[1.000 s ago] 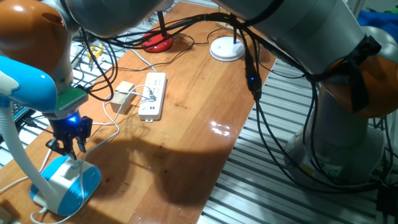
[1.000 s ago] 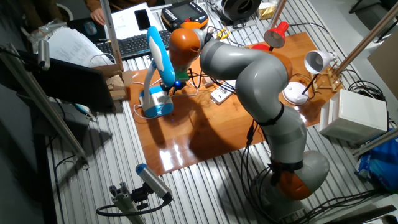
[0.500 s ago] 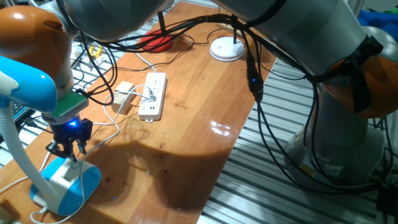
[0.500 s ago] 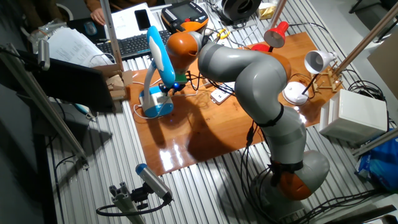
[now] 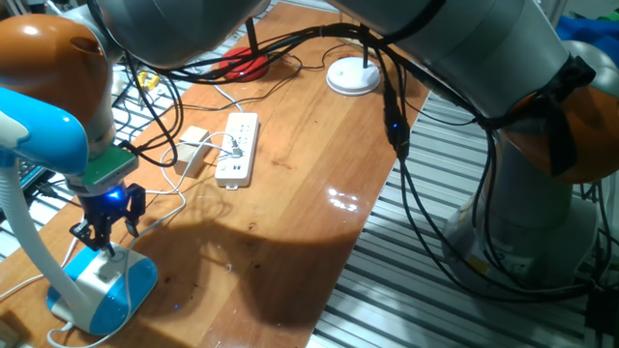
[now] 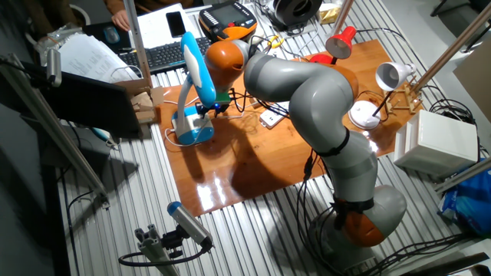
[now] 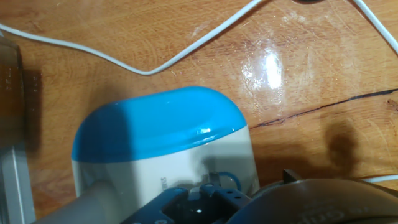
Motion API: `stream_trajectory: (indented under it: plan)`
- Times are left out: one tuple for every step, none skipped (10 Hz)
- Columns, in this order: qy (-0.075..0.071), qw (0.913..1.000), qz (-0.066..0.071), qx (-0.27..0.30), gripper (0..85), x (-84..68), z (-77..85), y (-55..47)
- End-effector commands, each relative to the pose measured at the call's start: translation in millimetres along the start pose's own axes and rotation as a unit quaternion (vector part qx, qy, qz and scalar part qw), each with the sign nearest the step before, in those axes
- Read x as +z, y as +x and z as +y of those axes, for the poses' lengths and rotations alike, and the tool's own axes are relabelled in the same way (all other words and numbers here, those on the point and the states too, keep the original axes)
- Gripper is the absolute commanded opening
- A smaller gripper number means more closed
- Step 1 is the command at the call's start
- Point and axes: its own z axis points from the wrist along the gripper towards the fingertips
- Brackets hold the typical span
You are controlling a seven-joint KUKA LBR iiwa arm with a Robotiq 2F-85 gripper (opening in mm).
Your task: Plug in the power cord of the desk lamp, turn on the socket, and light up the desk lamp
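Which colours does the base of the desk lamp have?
Light blue and white base, clearest in the hand view.

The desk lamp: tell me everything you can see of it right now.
The desk lamp stands upright at the near-left corner of the wooden table. Its rounded oval base is light blue with a white top part, glossy like plastic. A white curved neck rises from the base to a light-blue head near the picture's top left. No light from it is visible. The gripper hovers just above the base; contact cannot be told. A thin white cable lies on the table beside the base.
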Motion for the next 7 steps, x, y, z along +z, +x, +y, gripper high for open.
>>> stream_trajectory:
  plan:
    - [-0.001,1.0,0.0,0.0,51.0,0.4,-0.7,-0.3]
    - [0.0,1.0,-0.002,-0.001,51.0,1.5,-1.6,-0.1]
    - [0.0,1.0,-0.004,-0.001,51.0,3.2,-2.2,0.9]
    - [0.0,1.0,-0.006,-0.001,51.0,4.4,-1.9,2.2]
    - [0.0,1.0,-0.007,-0.001,51.0,5.2,-2.6,2.5]
    - [0.0,1.0,-0.008,-0.001,51.0,6.1,-3.6,2.3]
    - [-0.001,1.0,-0.008,-0.002,51.0,6.2,-4.3,2.1]
